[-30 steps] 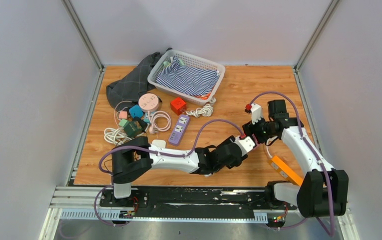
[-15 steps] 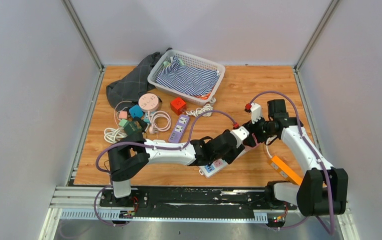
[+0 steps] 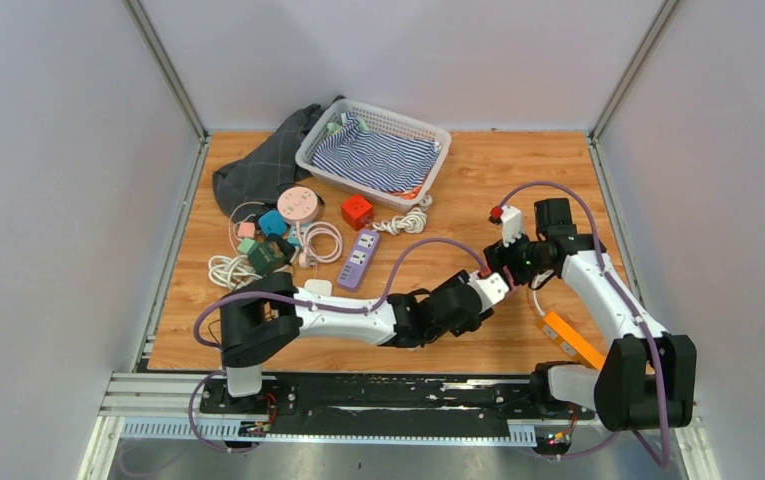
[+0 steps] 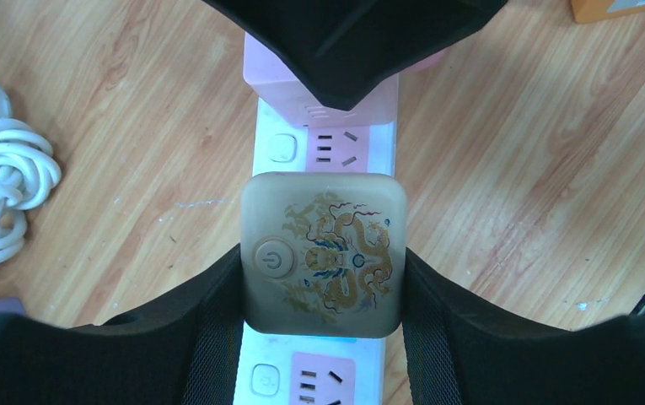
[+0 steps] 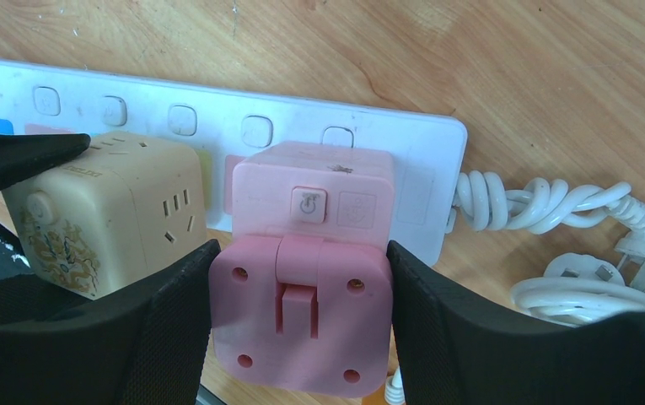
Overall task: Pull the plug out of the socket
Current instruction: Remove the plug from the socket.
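Beige plug cube [image 4: 323,245] seated on white power strip [image 4: 327,143] on the wooden table [image 4: 513,169], clamped on both flanks by left gripper [image 4: 322,291], jaws spread to cube width. Just beyond along the strip's long axis, close but not touching: pink plug cube [image 5: 310,211], pinched likewise by right gripper [image 5: 300,295]. 2 cubes, 2 grips, none on the strip itself. Likely calls for 1 cube pressed down as anchor, the other drawn straight off the strip's face.
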`<action>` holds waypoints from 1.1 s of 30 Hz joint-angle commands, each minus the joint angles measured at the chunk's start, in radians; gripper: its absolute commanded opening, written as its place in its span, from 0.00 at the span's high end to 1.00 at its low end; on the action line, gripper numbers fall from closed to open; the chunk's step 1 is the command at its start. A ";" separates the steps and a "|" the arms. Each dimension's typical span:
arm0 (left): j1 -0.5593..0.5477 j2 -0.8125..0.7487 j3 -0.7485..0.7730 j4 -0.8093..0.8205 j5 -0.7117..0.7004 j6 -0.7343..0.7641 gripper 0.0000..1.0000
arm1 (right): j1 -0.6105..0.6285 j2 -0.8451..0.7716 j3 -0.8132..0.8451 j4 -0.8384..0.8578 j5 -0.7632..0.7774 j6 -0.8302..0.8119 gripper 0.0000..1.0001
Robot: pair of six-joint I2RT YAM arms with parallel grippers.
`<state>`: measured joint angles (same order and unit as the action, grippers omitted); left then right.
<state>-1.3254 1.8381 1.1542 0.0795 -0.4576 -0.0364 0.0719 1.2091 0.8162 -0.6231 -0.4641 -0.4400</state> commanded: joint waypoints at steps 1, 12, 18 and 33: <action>0.036 -0.067 0.011 0.021 0.032 -0.071 1.00 | -0.007 0.052 -0.049 -0.036 0.211 -0.049 0.45; 0.054 -0.103 -0.009 0.020 -0.002 -0.050 1.00 | -0.007 0.050 -0.051 -0.035 0.214 -0.049 0.45; 0.037 -0.119 -0.031 0.020 -0.020 -0.019 1.00 | -0.007 0.042 -0.044 -0.038 0.215 -0.051 0.28; 0.108 -0.402 -0.250 0.022 0.064 -0.085 1.00 | -0.007 -0.076 -0.007 -0.061 0.138 -0.037 0.00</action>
<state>-1.2442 1.5105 0.9573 0.0734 -0.4049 -0.0990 0.0669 1.1824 0.7982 -0.6521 -0.3134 -0.4648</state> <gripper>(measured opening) 0.585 0.999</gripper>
